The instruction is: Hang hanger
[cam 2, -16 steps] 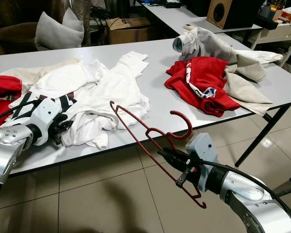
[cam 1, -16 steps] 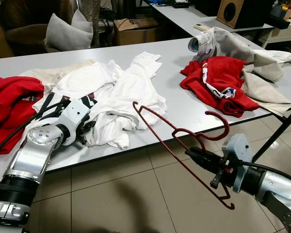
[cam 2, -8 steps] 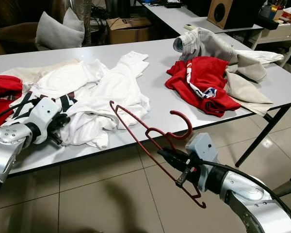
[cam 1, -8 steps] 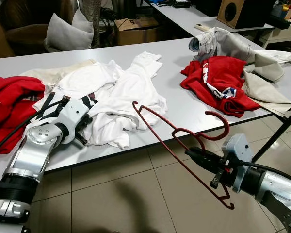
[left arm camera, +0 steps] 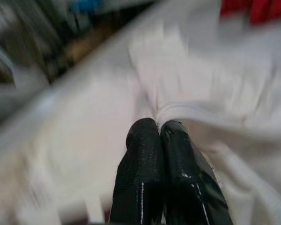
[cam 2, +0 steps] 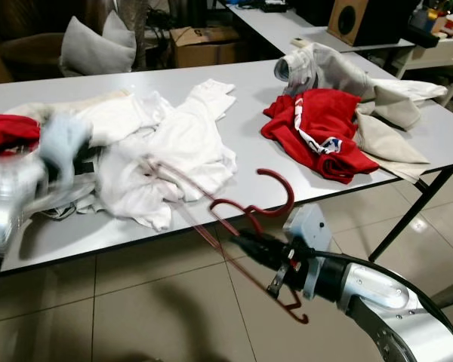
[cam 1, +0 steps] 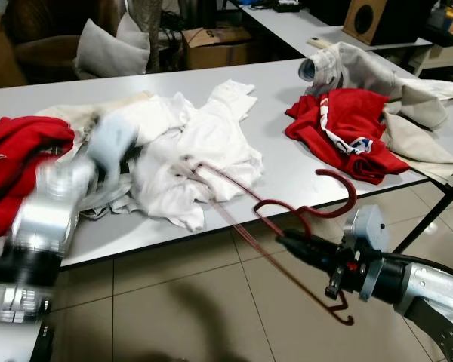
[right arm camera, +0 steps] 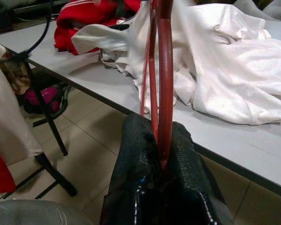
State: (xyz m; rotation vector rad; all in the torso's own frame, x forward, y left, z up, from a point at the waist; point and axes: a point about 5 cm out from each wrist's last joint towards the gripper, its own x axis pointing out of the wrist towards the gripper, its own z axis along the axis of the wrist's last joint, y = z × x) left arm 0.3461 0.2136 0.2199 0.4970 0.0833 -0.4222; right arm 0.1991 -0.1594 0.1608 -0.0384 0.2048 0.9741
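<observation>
The hanger [cam 1: 287, 226], clamped in the right end effector [cam 1: 306, 246], has been tipped toward the white shirt [cam 1: 204, 143] on the tabletop [cam 1: 287, 162]. The shirt is pinched by the closed left end effector [left arm camera: 160, 136], blurred mid-lift, so threading appears imminent.

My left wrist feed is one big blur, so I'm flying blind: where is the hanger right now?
Observer: The red hanger is clamped in the right gripper, held out over the floor in front of the table.
Operator: Is it near the clothes?
Observer: Its far tip overlaps the near edge of the white shirt on the table.
Operator: What else is up there?
Observer: A red garment lies further to the robot's right, on beige clothes.
</observation>
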